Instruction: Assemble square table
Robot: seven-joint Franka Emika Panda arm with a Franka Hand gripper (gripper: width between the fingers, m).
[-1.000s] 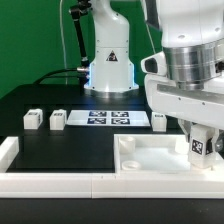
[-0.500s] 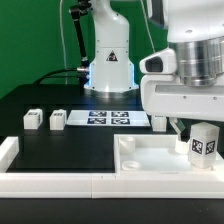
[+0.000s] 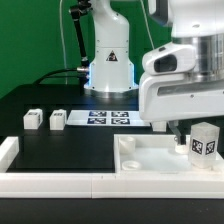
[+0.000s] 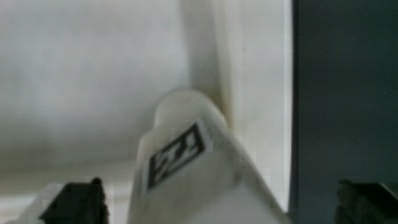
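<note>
Square tabletop [image 3: 150, 160] rests on the black surface [image 3: 60, 150] with one tagged leg [image 3: 205, 140] upright in its corner, and the hand [image 4: 222, 203] hangs just above that leg, fingers [image 4: 80, 200] apart, seemingly leaving it seated there.

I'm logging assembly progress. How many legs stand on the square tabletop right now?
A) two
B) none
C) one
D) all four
C: only one upright leg stands on the tabletop, near its corner on the exterior view's right, while a loose leg and its neighbour leg sit off it on the black table.
</note>
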